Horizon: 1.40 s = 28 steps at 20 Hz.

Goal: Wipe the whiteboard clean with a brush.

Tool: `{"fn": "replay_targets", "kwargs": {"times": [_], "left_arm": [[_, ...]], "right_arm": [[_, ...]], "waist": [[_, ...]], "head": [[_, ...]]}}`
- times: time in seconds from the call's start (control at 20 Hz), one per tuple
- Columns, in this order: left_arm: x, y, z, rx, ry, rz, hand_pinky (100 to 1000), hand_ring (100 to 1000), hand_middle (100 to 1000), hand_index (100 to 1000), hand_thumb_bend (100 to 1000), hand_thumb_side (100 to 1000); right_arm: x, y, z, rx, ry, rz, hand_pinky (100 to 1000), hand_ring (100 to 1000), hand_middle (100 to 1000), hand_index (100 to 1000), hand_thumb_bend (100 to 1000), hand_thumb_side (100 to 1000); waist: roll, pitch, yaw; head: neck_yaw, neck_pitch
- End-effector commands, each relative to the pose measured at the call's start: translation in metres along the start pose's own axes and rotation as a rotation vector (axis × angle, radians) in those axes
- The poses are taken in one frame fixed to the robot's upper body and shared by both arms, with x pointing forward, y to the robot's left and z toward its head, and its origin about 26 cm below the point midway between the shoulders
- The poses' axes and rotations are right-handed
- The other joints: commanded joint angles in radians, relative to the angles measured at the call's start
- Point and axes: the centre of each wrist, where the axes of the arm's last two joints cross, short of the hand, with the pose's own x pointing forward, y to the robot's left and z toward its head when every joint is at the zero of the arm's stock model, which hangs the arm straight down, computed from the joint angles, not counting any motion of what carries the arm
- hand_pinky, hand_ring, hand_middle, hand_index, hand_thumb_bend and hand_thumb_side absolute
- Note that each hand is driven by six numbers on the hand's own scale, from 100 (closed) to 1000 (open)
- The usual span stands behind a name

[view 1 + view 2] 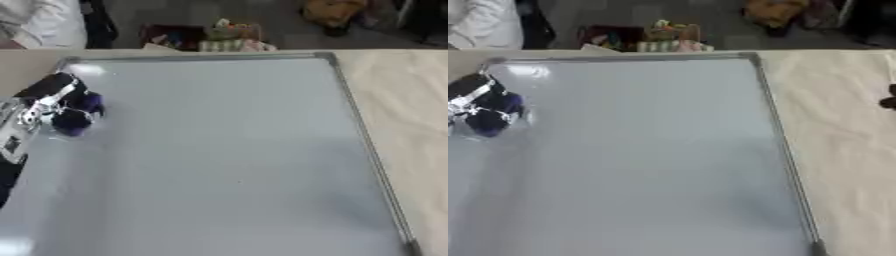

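Left eye view: my left hand is curled round the blue brush, pressed at the whiteboard's far-left corner on the surface; unwiped board stretches rightward; the right hand is out of view.

I saw my left hand curled round a dark blue brush, pressed on the whiteboard near its far left corner. The board lay flat on the pale worktop, its surface unmarked.
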Motion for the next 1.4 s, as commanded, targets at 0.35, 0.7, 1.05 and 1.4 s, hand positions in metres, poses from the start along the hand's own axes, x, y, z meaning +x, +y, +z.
{"fn": "replay_targets", "kwargs": {"times": [0.35, 0.7, 1.05, 1.4], "left_arm": [[0.021, -0.005, -0.009, -0.052, -0.067, -0.001, 302, 373, 178, 498, 100, 225], [0.046, -0.008, -0.015, -0.084, -0.159, -0.018, 301, 373, 177, 498, 100, 226], [0.061, -0.005, -0.018, -0.101, -0.221, -0.037, 300, 373, 177, 498, 100, 226], [0.074, -0.004, -0.019, -0.121, -0.271, -0.054, 301, 373, 178, 498, 100, 228]], "right_arm": [[0.004, -0.001, -0.004, 0.004, -0.018, -0.005, 888, 859, 579, 922, 145, 1000], [0.004, -0.001, -0.004, 0.005, -0.016, -0.008, 888, 859, 576, 922, 138, 1000], [0.004, 0.0, -0.004, 0.004, -0.016, -0.011, 888, 859, 576, 922, 134, 1000], [0.004, 0.0, -0.004, 0.006, -0.017, -0.014, 888, 859, 576, 922, 132, 1000]], "waist": [[-0.001, -0.02, -0.007], [0.004, -0.026, -0.009], [0.008, -0.029, -0.01], [0.008, -0.032, -0.009]], "head": [[0.006, -0.007], [0.009, -0.003], [0.01, 0.0], [0.012, 0.0]]}}
